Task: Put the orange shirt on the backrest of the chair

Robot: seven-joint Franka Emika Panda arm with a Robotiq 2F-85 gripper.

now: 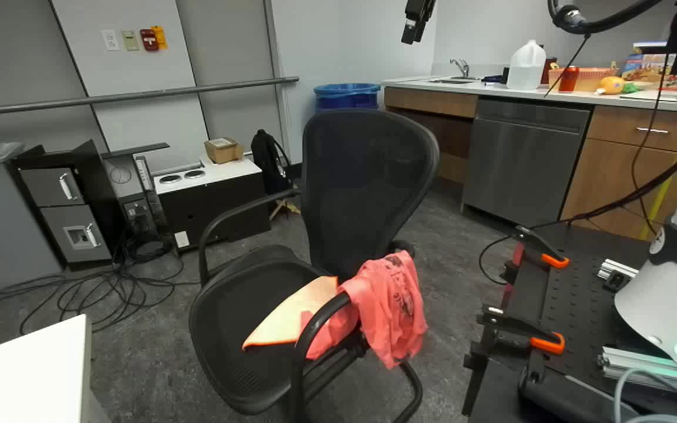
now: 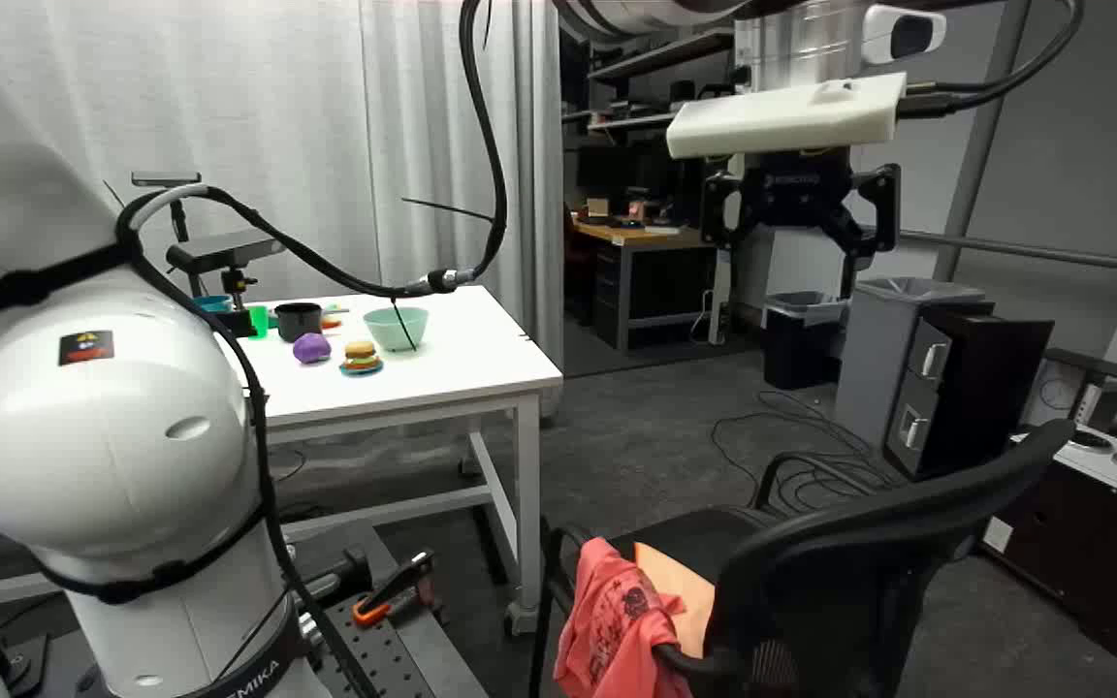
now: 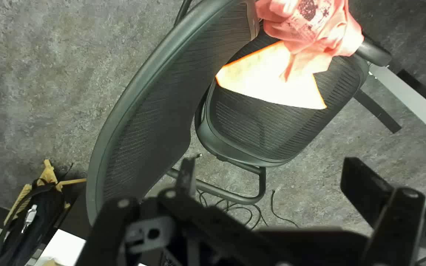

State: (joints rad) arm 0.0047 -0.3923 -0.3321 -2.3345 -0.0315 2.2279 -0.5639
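The orange-pink shirt (image 1: 388,302) hangs bunched over one armrest of the black mesh chair, and it also shows in an exterior view (image 2: 607,620) and in the wrist view (image 3: 316,26). A pale, orange-edged cloth (image 1: 294,311) lies flat on the seat, partly under the shirt; it looks washed out in the wrist view (image 3: 272,79). The chair's backrest (image 1: 365,182) is bare and upright, and it also shows in the wrist view (image 3: 150,111). My gripper (image 2: 783,276) is open and empty, high above the chair, with part of the chair and the floor between its fingers in the wrist view (image 3: 270,164).
The chair's other armrest (image 1: 244,208) is bare. A white table (image 2: 423,388) with a bowl and toys stands beside the robot. Cables (image 1: 115,288) lie on the floor. A toy stove (image 1: 209,194) and a counter (image 1: 526,97) stand behind the chair.
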